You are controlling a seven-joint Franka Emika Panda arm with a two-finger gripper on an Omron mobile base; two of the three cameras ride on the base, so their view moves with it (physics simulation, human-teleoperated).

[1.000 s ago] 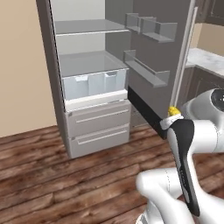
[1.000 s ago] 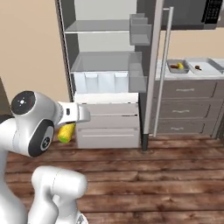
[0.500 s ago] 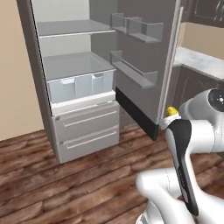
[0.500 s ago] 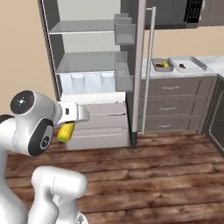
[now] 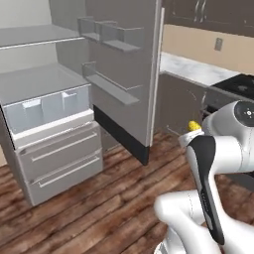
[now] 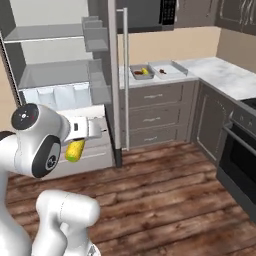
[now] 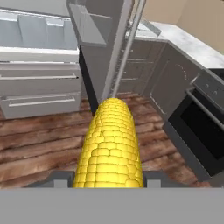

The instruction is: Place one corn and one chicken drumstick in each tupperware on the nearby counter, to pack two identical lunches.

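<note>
My gripper is shut on a yellow corn, which sticks out lengthwise in the hand view and hides the fingertips. The same corn hangs from the gripper above the wood floor, and its tip peeks out behind the arm. On the counter beyond the fridge door stand the two tupperware. The smaller mid-grey one holds a corn and a dark reddish piece. In the larger pale one lies a small brown piece. Both are far from the gripper.
The fridge stands open, its door swung out between the arm and the counter, with shelves and drawers at left. Grey drawer fronts sit under the counter. A dark oven is at right.
The whole picture has slid left as the base turns right: the fridge moved aside and the counter corner and oven came into view. The corn stays in the gripper.
</note>
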